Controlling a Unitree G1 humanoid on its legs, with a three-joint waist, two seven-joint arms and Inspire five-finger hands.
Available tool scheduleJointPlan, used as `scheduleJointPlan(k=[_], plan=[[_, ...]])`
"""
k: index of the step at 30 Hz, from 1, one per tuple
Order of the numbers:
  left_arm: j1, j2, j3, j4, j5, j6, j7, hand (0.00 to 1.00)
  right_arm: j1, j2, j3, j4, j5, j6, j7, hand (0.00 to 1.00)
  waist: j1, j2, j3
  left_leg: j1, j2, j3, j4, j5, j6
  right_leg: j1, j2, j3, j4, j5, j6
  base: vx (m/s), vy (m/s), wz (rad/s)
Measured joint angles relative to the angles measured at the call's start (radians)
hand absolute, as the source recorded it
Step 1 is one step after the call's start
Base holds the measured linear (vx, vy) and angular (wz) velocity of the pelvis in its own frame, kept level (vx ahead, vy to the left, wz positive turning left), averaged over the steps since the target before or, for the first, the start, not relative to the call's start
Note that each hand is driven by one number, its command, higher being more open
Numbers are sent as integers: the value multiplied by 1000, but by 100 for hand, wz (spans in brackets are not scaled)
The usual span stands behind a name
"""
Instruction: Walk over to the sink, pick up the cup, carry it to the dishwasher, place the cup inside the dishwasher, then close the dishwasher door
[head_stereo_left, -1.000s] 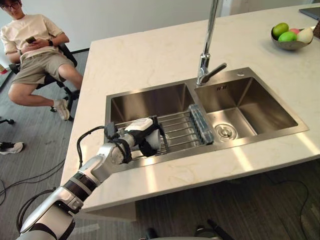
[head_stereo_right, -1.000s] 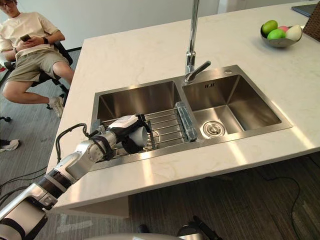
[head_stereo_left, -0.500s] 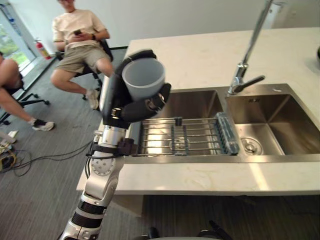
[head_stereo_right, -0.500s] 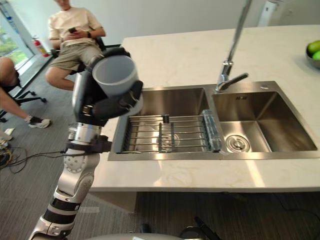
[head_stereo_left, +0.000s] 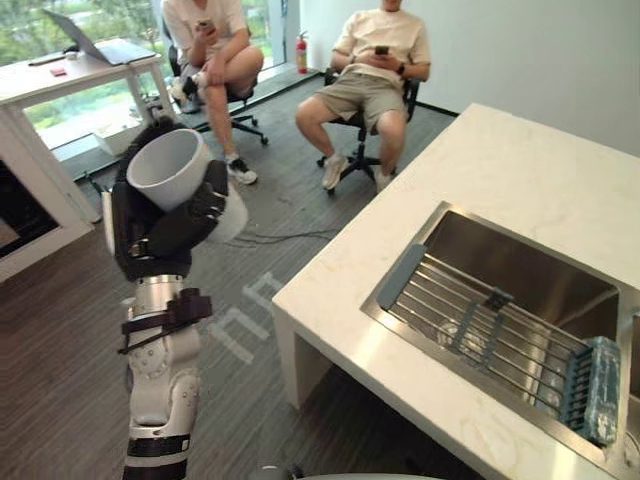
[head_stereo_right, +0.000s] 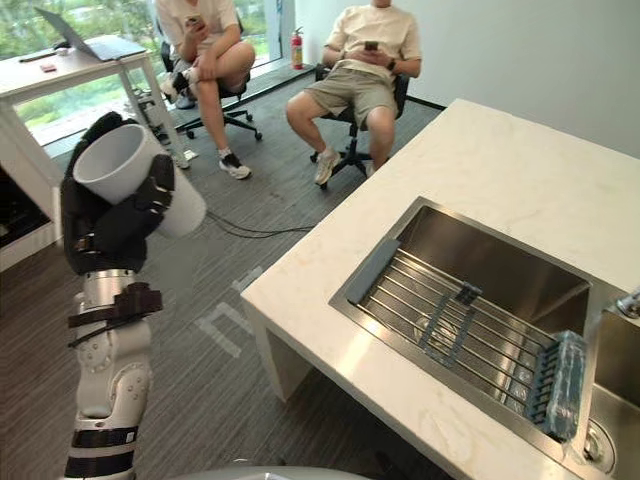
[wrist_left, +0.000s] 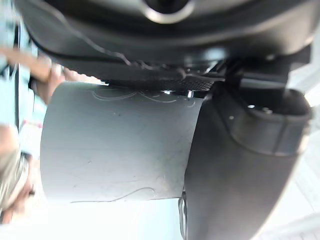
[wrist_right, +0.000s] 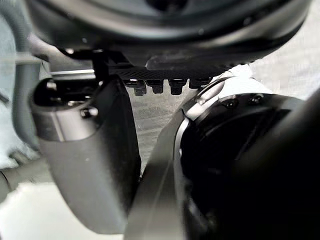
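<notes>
**Cup's in the left hand, up in the air, well clear of the sink**

In the head camera views the left hand (head_stereo_left: 152, 238) sits at the left of the frame, raised on an upright forearm. Its dark fingers (head_stereo_left: 205, 205) are wrapped round the pale cup (head_stereo_left: 178, 178). The cup is tilted, with its open mouth facing up toward the upper left corner. Up close in the left wrist view you get the cup's smooth side, with the thumb (wrist_left: 240, 165) pressed against it, so that's a proper grip.

The cup hangs over the dark striped floor (head_stereo_left: 60, 380), well apart from everything else. The sink (head_stereo_left: 500, 262) is over at the lower right, set into a white marbled counter (head_stereo_left: 520, 165). A wire rack (head_stereo_left: 480, 325) lies across the basin and has a bluish ribbed piece (head_stereo_left: 598, 390) at its right-hand end.

The right hand (wrist_right: 165, 30) turns up in its own wrist view as a dark bulk, with something black and round jammed in front of it. Honestly I can't tell whether it's open or closed.

Along the top of the frame two people (head_stereo_left: 385, 40) sit in office chairs (head_stereo_left: 240, 112), each looking at a phone (head_stereo_left: 381, 49). A small red fire extinguisher (head_stereo_left: 300, 52) stands between them. At the upper left corner there's a white desk (head_stereo_left: 60, 85) with a laptop (head_stereo_left: 85, 38) on it.
</notes>
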Motion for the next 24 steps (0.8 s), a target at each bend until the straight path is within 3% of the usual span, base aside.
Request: scheduleJointPlan(k=[2,4,5,6,8,10,11,13,14,16,19,24], plan=[[22,-3,1,-4,-12,0,-3,0,-19,-24,25,18,-24,13,0,100,30,18,8,-18,0,-22,3,16,-30,31,13,-49,-35,-7,5,-48,-193,85],[25,-8,0,-9,-11,3,-34,0,-38,-51,39,28,-31,32,-1,100,21,46,40,-44,23,80,-22,48,-32,91,21,-172,-74,-13,-3,-138,-172,165],[28,-14,0,-11,-11,3,-73,0,-16,-27,-6,15,15,4,-19,100,9,51,53,-52,96,306,-26,12,7,133,25,-281,-90,-13,-3,-197,-254,250],[25,-27,-11,-10,-10,2,-111,0,16,-15,-10,0,52,0,-25,100,-28,43,56,-61,174,555,-9,-7,43,166,16,-392,-105,-13,-3,-174,-200,246],[20,-40,-30,-10,-9,-2,-139,0,37,-17,-12,-4,88,0,-31,100,-58,50,53,-66,244,770,26,-13,67,177,7,-483,-109,-13,-4,-100,-37,184],[1,-45,-109,-16,-6,-7,-166,0,50,-32,-12,-5,107,6,-43,100,-89,83,40,-70,343,1093,96,-29,98,179,-5,-636,-101,-15,-5,-5,128,220],[-9,-45,-152,-26,14,-4,-162,0,42,-51,-9,-5,102,24,-46,100,-94,104,34,-56,367,1203,118,-29,134,181,-7,-697,-71,-21,2,42,153,192],[-27,-39,-204,-36,32,3,-153,0,28,-79,2,-4,86,65,-50,100,-113,107,35,-24,359,1310,120,-7,165,214,-27,-750,-33,-28,3,133,304,201],[-38,-35,-210,-40,36,7,-146,0,23,-80,2,-4,80,73,-52,100,-116,104,41,-28,338,1296,120,-12,163,224,-37,-744,-28,-52,13,129,399,177],[-34,-29,-194,-49,39,17,-100,0,-2,-91,3,-2,41,84,-60,100,-91,94,52,-35,292,1258,115,-16,167,238,-40,-708,-51,-67,45,3,341,95],[0,-25,-181,-54,37,39,-62,0,-24,-99,-5,28,0,85,-49,100,-77,98,51,-35,217,1201,55,-2,168,249,-25,-663,-81,-65,52,-84,296,73],[55,-26,-203,-115,27,103,-78,0,-62,-114,13,56,-47,70,-26,100,-58,101,45,-36,124,1161,-88,68,180,215,-26,-634,-83,-61,57,-141,222,32]])
